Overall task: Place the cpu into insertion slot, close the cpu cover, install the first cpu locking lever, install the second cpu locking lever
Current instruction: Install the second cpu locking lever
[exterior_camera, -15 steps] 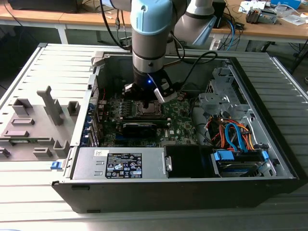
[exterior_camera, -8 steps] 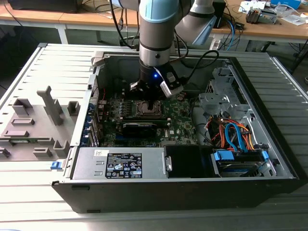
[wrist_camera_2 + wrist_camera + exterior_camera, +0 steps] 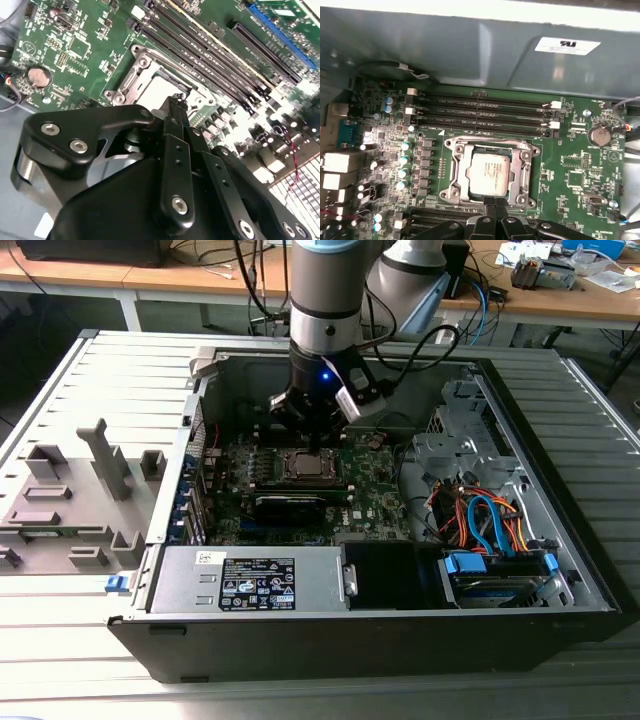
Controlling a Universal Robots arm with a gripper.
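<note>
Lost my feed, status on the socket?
Gripper shut, tips at cpu cover edge. Cpu seated in insertion slot, cover down. Nothing in the way.

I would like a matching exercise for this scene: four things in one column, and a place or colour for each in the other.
Things:
1. cpu
2. cpu cover
3. end effector
4. coin battery

Descriptions:
A. round, silvery, on the green board
B. grey metal frame lying around the chip
C. black, at the socket's edge
D. pale square seated in the socket

Pairs: 1-D, 2-B, 3-C, 4-A
</note>
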